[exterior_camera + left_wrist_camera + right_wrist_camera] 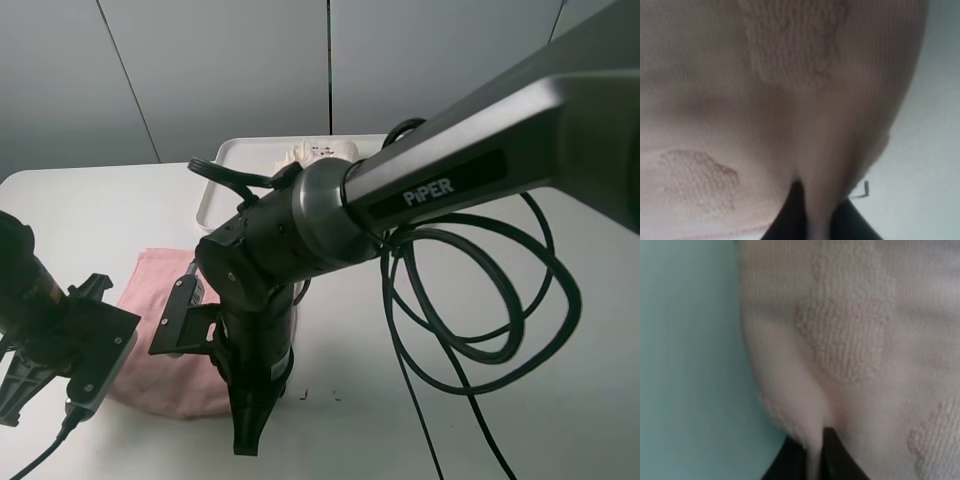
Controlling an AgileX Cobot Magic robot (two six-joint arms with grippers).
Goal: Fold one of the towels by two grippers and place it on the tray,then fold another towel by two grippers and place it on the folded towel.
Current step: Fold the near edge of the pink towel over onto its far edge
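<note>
1. Pink towel (160, 290): lies on the desk (80, 200), just in front of the tray (212, 205).
2. Left jaws and right jaws: each is clenched on a thin ridge of the cloth near its edge.
3. Risk: so slim a pinch may slip on lifting. An uneven rise would skew the fold. My arms, close together, could collide.
4. Room: open desk to the right, though cable (500, 330) loops hang there.

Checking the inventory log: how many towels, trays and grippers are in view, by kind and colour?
Pink towel: 1
Cream towel: 1
White tray: 1
Grippers: 2, left gripper and right gripper
Total: 5
</note>
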